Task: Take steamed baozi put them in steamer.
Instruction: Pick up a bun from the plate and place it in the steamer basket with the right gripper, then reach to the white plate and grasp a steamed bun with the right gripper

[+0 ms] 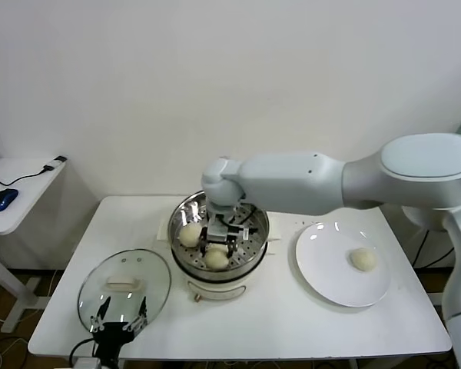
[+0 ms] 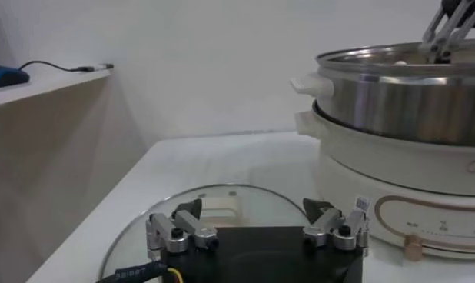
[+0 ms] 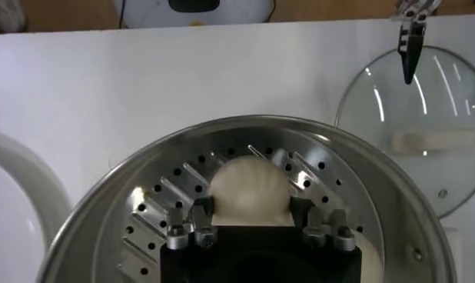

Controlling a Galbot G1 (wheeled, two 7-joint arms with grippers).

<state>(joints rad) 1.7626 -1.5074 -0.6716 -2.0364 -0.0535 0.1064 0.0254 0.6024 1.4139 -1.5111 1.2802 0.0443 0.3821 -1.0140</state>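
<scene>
Right tool [image 3: 251, 219] inside steamer [image 3: 391, 200], fingers partly spread either side of a baozi [image 3: 249, 192], contact unclear, left tool [image 2: 257, 223] wide open above glass lid [image 2: 245, 201]

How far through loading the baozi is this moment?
Done: one baozi already lies in the steamer. In hand: the right tool is down inside the steamer with its fingers either side of a second baozi; whether they grip it is unclear. Left: one baozi on the plate. The left tool idles over the glass lid.

Right arm [image 1: 353, 181]: smooth white/grey rounded shells. End effector [image 3: 257, 223]: black body, silver screwed finger brackets.
</scene>
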